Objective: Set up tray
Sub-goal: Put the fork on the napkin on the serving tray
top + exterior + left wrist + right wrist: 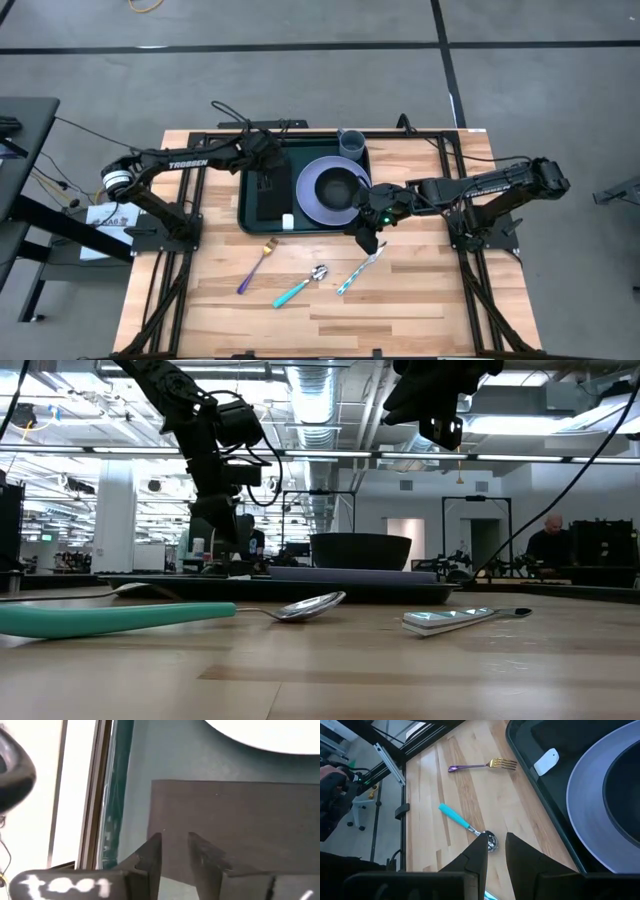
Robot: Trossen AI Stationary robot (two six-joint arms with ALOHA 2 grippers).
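The dark green tray (310, 229) lies at the middle of the table's far half. On it are a purple plate (312, 195) with a dark bowl (340, 187), a grey cup (351, 143) at the far right corner, and a flat black rectangle (272, 200) on the left. My left gripper (268, 172) is slightly open and points down close over that rectangle (240, 820). My right gripper (367, 243) is slightly open and hangs high (445, 430) off the tray's near right corner, above the knife (360, 270). My left gripper (175, 845) points down at the black rectangle's edge nearest the tray's far rim. I cannot tell whether its fingertips touch it.
On the bare wood near the tray lie a purple-handled fork (256, 265), a teal-handled spoon (300, 286) and the knife (460, 618). A small white tag (288, 221) sits on the tray's near part. The table's near strip holds nothing else. A person shows far behind the table.
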